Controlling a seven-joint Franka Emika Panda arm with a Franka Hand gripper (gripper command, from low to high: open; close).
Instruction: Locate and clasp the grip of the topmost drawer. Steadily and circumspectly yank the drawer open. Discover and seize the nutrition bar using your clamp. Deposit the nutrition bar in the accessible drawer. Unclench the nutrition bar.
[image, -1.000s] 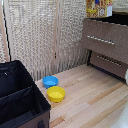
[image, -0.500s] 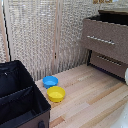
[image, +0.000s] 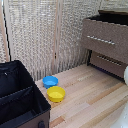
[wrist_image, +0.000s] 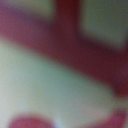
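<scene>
Blue bowl (image: 50, 81) and yellow bowl (image: 56, 93) touching on the wood floor (image: 95, 90), near a black box (image: 20, 100). Brown drawers (image: 106, 42) shut. Clamp and nutrition bar out of sight; wrist view only a red and pale blur.

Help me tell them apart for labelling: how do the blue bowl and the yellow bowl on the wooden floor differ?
The blue bowl is blue and looks a bit smaller; the yellow bowl is yellow and looks a bit larger. The blue bowl sits closer to the slatted screen, the yellow bowl closer to the camera, beside the black case. Both are round, upright and look empty, and lie side by side.
</scene>
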